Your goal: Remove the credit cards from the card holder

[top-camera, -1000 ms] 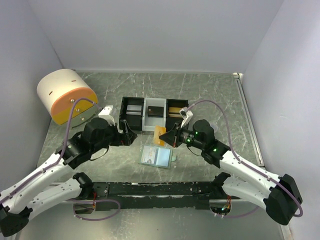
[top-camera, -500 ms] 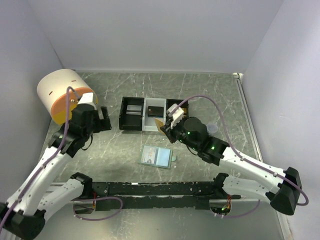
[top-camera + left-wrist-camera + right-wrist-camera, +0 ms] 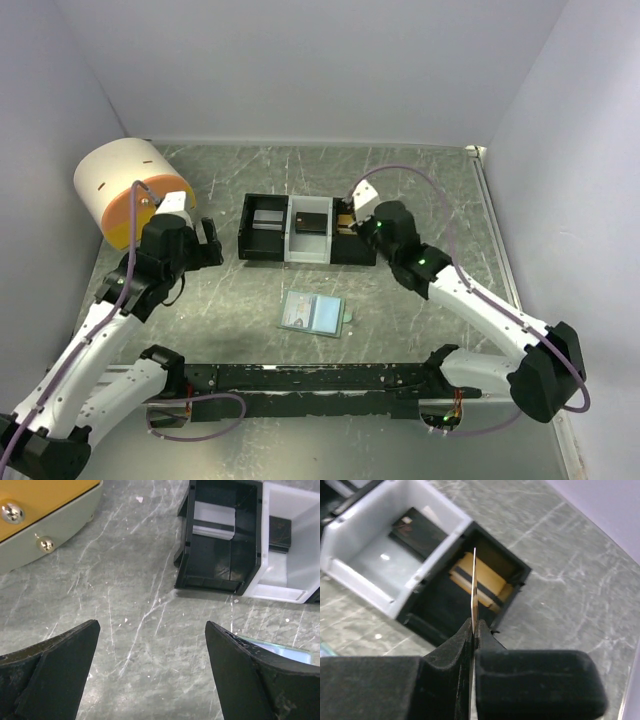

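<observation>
Meanwhile, the left tool (image 3: 152, 630) is hanging spread wide and empty over the far-left tabletop (image 3: 125, 580), while the card holder (image 3: 313, 313) is lying open near the middle. The right tool (image 3: 474, 630) is pinching a credit card (image 3: 474, 575) edge-on above the tray (image 3: 243, 228); released tilted, the card is likely catching the compartment wall and tipping out

The card holder (image 3: 313, 313) lay open and flat; 1 thin card (image 3: 474, 577) stood edge-on above a striped yellow card (image 3: 492, 588).

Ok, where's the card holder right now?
Top view: the card holder lies open in the centre, just on the near side of the tray, in line with its white middle compartment.
</observation>
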Controlling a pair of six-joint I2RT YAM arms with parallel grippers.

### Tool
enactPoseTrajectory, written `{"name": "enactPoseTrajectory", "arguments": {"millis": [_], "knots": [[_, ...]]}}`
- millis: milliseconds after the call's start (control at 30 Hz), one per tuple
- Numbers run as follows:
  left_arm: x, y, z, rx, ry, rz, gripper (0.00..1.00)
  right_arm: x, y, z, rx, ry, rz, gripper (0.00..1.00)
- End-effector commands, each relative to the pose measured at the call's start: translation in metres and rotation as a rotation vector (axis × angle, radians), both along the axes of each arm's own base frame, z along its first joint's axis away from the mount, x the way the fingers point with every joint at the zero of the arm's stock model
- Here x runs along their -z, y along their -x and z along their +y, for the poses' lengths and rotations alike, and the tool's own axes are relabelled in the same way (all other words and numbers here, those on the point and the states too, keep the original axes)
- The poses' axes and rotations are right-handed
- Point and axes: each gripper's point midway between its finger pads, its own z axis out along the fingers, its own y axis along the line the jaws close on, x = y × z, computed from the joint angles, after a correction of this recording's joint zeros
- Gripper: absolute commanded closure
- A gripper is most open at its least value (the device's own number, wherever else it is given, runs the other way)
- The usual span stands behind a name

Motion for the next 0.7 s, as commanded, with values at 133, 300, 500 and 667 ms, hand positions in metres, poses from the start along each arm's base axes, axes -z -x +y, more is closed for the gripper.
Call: {"name": "enactPoseTrajectory", "arguments": {"millis": [133, 300, 500, 667], "knots": [[-0.02, 0.004, 0.011, -0.051, 0.024, -0.095, 0.0, -0.013, -0.024, -0.013, -0.092, 0.121, -0.048, 1.0], [-0.02, 0.004, 0.011, -0.045, 0.019, -0.089, 0.0, 0.019, -0.026, -0.002, -0.172, 0.217, 0.051, 1.0], [-0.022, 0.005, 0.014, -0.061, 0.017, -0.095, 0.0, 0.038, -0.045, -0.014, -0.106, 0.335, 0.037, 1.0], [-0.024, 0.006, 0.017, -0.074, 0.018, -0.108, 0.0, 0.05, -0.061, -0.011, -0.131, 0.416, 0.019, 1.0]]}}
